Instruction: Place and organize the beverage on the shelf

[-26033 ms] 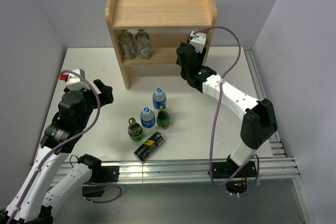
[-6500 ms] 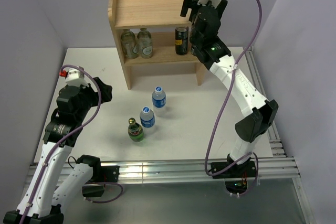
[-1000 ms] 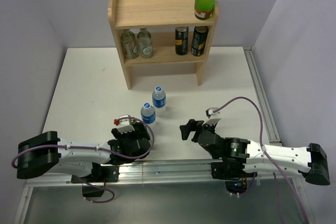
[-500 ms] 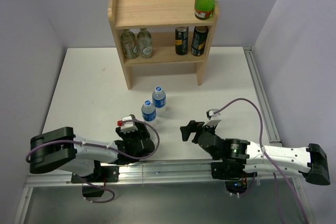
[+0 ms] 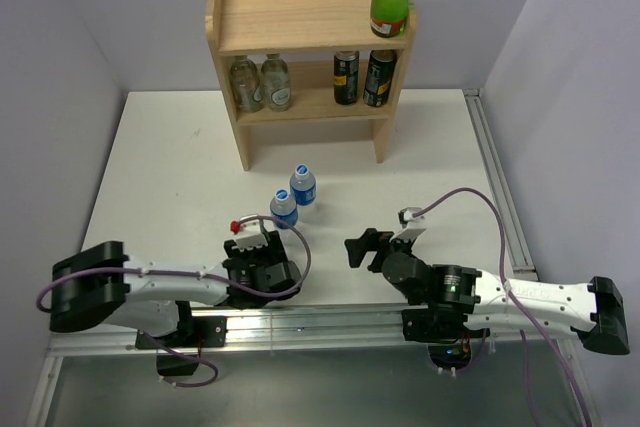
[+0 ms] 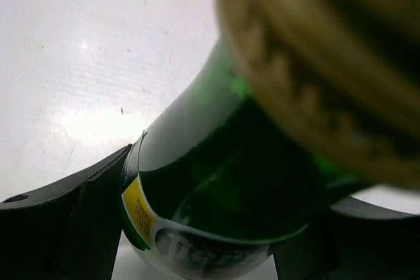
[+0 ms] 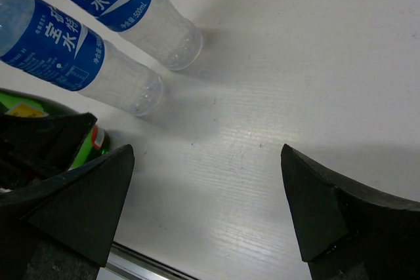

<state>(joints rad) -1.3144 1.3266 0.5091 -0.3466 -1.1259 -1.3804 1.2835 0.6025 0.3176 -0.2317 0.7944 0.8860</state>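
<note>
Compared with half a second ago, the left arm has advanced slightly toward the water bottle (image 5: 283,208). The left gripper (image 6: 200,227) is clamped on the green bottle (image 6: 216,162), which is smooth glass with a yellow-edged label and a crimped gold cap, at the counter's (image 5: 170,147) front. The right gripper (image 7: 207,162) has its fingers wide apart, holding nothing. The shelf (image 5: 300,22), of pale wood, stands at the counter's rear.

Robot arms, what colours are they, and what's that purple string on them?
The left arm and right arm are white tubes with chunky black joints. The purple string is a cable looping to each wrist. The pincer fingers are black wedges, and the left wrist carries a small red tab.
</note>
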